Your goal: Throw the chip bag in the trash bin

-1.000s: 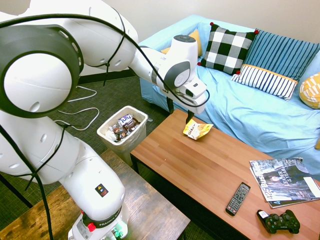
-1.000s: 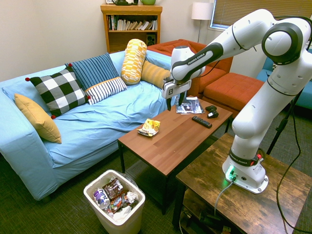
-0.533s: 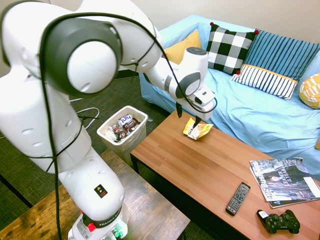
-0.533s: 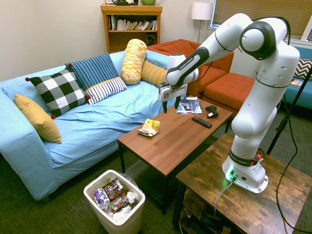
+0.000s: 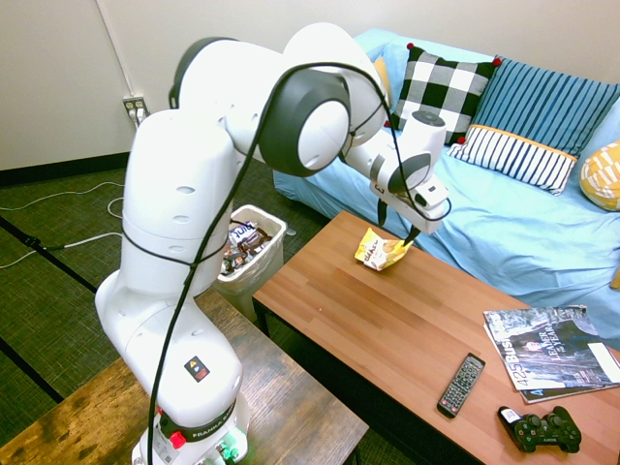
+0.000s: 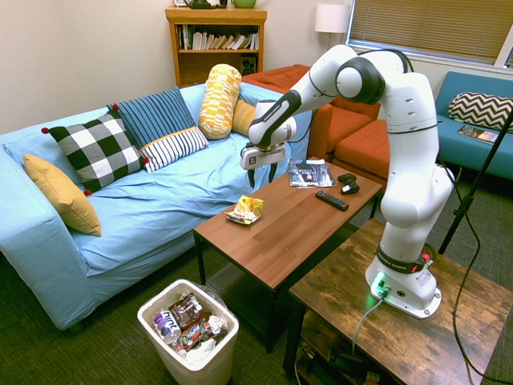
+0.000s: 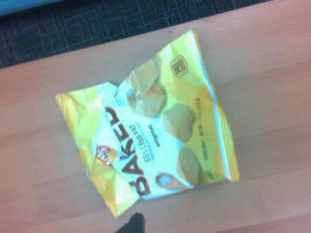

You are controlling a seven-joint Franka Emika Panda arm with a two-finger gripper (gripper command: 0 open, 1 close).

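The chip bag (image 5: 382,253) (image 6: 247,209) lies flat on the wooden coffee table (image 5: 387,329), near its sofa-side corner. It is yellow and white with dark "BAKED" print, and it fills the wrist view (image 7: 155,131). My gripper (image 5: 397,225) (image 6: 261,177) hangs open a short way above the bag, not touching it. The cream-white trash bin (image 6: 152,310) stands on the floor off the table's end, holding several dark wrappers. In the first exterior view the bin (image 5: 263,219) is partly hidden behind my arm.
A light-blue sofa (image 6: 160,200) with several cushions runs along the table's far side. At the table's other end lie a magazine (image 5: 547,363), a remote (image 5: 462,385) and a black game controller (image 5: 540,431). A darker wooden bench (image 5: 291,407) bears the arm's base.
My arm has swung across the table and down toward the bag, and the gripper now hangs over it instead of beside it. The bag and bin have not moved.
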